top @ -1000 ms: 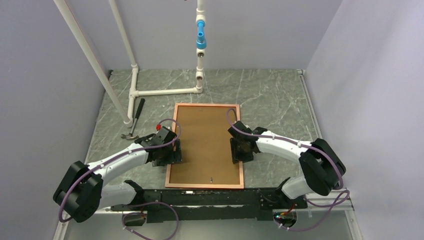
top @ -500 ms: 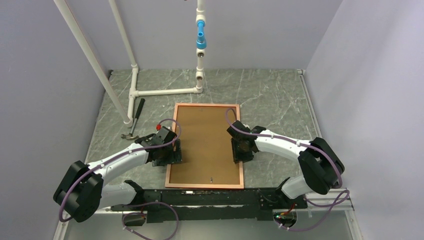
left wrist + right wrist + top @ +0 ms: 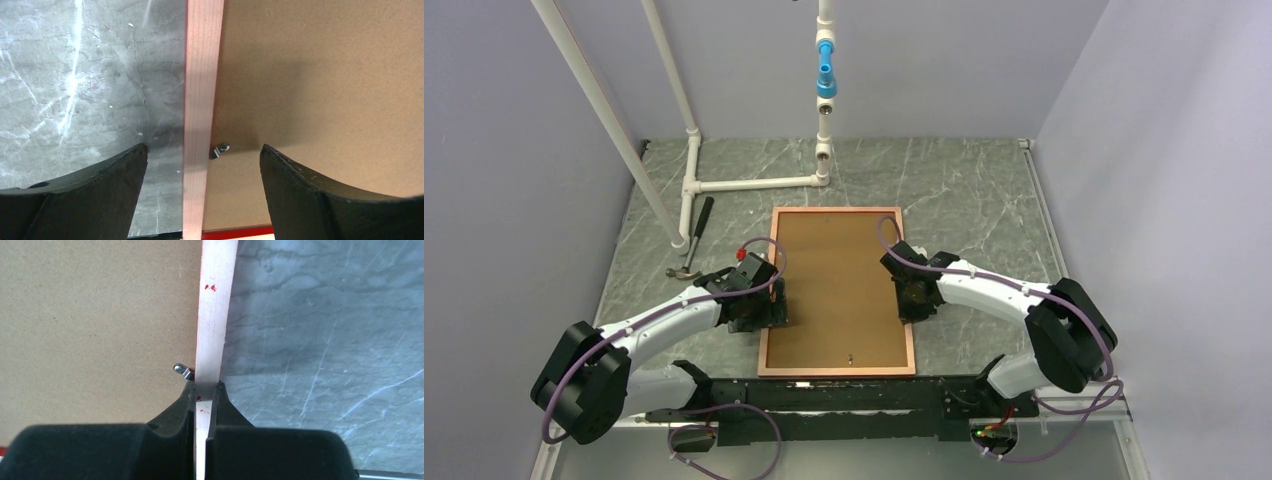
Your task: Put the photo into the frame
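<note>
View of the work area from above, with both wrist views. The frame [image 3: 836, 210] lies flat at the middle of the bench [image 3: 964, 190], pale wood face up, with a brown backing board [image 3: 834, 290] filling its opening. The photo is not visible in any view and may lie under the board. The left gripper [image 3: 202, 150] straddles the left rail, jaws wide, one over the bench and one over the board, touching neither side of the rail. The right gripper [image 3: 204, 385] has its jaws closed narrow on the right rail, beside a small metal retaining tab [image 3: 183, 371]. The step in hand appears to be taking hold of the frame by its two long rails. The next move would call for the left jaws to close on their rail, so that any lift is shared evenly.
</note>
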### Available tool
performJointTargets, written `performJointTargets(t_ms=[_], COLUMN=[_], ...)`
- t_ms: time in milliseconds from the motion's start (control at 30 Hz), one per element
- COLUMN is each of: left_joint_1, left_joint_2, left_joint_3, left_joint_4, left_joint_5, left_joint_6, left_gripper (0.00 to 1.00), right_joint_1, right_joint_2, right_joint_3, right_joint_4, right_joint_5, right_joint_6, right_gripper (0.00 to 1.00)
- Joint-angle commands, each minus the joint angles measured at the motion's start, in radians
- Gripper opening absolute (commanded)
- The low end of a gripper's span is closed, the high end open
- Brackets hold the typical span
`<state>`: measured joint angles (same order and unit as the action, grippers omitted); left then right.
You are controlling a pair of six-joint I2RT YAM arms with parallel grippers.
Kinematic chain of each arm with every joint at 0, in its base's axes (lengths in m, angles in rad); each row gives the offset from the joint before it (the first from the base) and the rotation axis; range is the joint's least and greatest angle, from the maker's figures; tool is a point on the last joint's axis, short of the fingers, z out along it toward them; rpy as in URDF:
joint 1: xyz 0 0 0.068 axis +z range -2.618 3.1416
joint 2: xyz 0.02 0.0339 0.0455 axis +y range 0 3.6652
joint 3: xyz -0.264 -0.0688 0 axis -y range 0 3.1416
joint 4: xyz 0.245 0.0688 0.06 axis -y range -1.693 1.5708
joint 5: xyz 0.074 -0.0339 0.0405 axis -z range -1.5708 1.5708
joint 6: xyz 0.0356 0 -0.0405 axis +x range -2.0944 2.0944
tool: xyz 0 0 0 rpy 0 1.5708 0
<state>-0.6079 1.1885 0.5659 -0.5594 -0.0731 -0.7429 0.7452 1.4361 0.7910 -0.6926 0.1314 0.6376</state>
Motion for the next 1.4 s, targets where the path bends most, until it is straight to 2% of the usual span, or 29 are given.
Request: performJointTargets(t_ms=[0,167,200,267,333,400,467,567,733,1000,1100,1367], left_joint_1=[0.004,0.003,0.005,0.004,0.003,0.005,0.004,0.008,0.055,0.096,0.089,0.031], left_joint_2=[0.038,0.037,0.037,0.036,0.037,0.045,0.058,0.088,0.159,0.256,0.260,0.148], left_joint_3=[-0.031,-0.034,-0.034,-0.032,-0.028,-0.018,-0.003,0.027,0.088,0.176,0.183,0.147], left_joint_4=[0.050,0.053,0.054,0.055,0.056,0.056,0.058,0.063,0.074,0.109,0.110,0.077], left_joint_5=[0.030,0.034,0.036,0.036,0.036,0.036,0.036,0.041,0.054,0.106,0.149,0.190], left_joint_6=[0.014,0.015,0.016,0.019,0.022,0.029,0.035,0.046,0.077,0.126,0.132,0.087], left_gripper=[0.87,0.87,0.87,0.87,0.87,0.88,0.88,0.89,0.90,0.90,0.88,0.88], right_joint_1=[-0.011,-0.025,-0.030,-0.047,-0.073,-0.116,-0.165,-0.250,-0.328,-0.336,-0.333,-0.319], right_joint_2=[-0.035,-0.014,-0.019,-0.036,-0.063,-0.085,-0.095,-0.087,-0.008,0.107,0.095,0.003], right_joint_3=[0.006,0.027,0.031,0.033,0.032,0.026,0.020,0.008,0.035,0.091,0.080,0.034], right_joint_4=[-0.005,0.021,0.026,0.046,0.071,0.106,0.137,0.186,0.231,0.264,0.261,0.239], right_joint_5=[0.046,0.002,-0.009,-0.044,-0.095,-0.158,-0.218,-0.303,-0.373,-0.432,-0.457,-0.552], right_joint_6=[-0.040,-0.056,-0.058,-0.064,-0.072,-0.080,-0.092,-0.111,-0.138,-0.142,-0.138,-0.124], right_gripper=[0.00,0.00,0.02,0.19,0.48,0.66,0.79,0.90,0.92,0.88,0.85,0.84])
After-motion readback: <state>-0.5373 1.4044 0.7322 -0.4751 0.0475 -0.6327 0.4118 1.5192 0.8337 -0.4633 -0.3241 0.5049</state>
